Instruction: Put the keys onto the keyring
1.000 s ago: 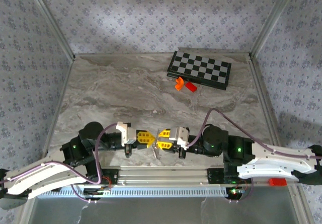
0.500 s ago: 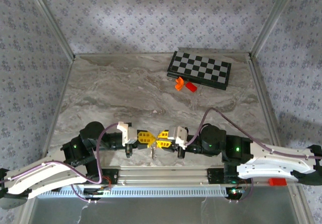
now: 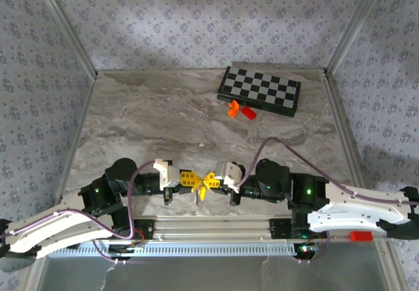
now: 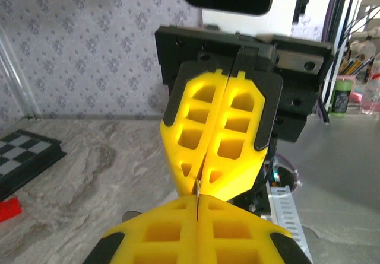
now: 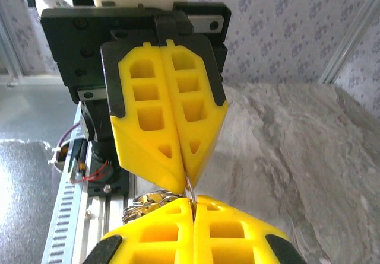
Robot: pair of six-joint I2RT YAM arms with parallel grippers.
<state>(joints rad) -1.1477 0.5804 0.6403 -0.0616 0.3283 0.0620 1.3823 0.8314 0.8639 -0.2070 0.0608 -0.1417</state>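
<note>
Near the table's front edge my two yellow-fingered grippers meet tip to tip. The left gripper (image 3: 198, 181) is shut on a thin metal keyring (image 5: 189, 187). The right gripper (image 3: 208, 180) is shut on the same ring from the other side. In the right wrist view the ring's wire runs from the left gripper (image 5: 185, 180) above into my right gripper (image 5: 193, 202) below. A bunch of silvery keys (image 5: 145, 203) hangs to the left of the tips, and shows from above as keys (image 3: 198, 196). In the left wrist view a sliver of keyring (image 4: 197, 185) shows between the left gripper (image 4: 197, 200) and the right gripper (image 4: 199, 184).
A folded chessboard (image 3: 260, 89) lies at the back right, with an orange piece (image 3: 233, 109) and a red piece (image 3: 248, 112) in front of it. The metal rail (image 3: 209, 229) with the arm bases runs just below the grippers.
My right gripper has stayed at the left gripper's tips and closed its jaws on the ring. The left arm has stayed in place, still shut.
</note>
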